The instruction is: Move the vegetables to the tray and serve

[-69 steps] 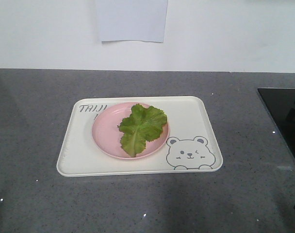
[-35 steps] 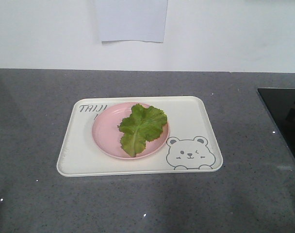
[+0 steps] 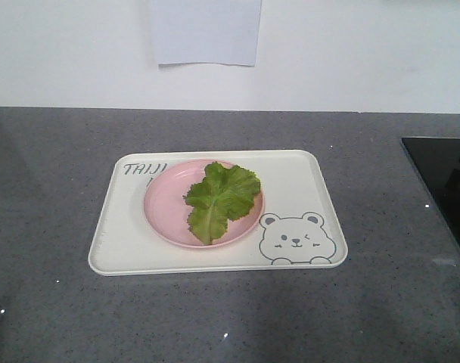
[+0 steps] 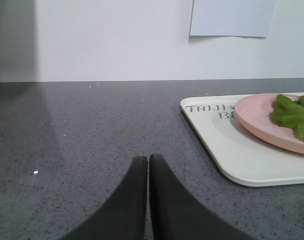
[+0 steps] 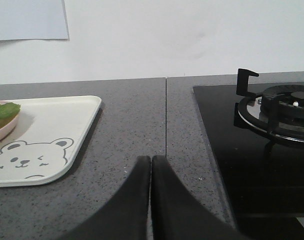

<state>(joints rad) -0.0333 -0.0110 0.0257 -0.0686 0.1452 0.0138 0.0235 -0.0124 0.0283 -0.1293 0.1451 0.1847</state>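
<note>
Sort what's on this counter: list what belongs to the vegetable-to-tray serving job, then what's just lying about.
Job:
lettuce leaf
cream bear tray
pink plate holding the leaf
left pincer, shut
right pincer, shut

Lying about:
gas hob
paper sheet on the wall

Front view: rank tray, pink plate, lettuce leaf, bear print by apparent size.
1. Tray
2. Pink plate
3. Lettuce leaf
4. Bear print

The leaf and the bear print look close in area; the leaf seems slightly larger.
</note>
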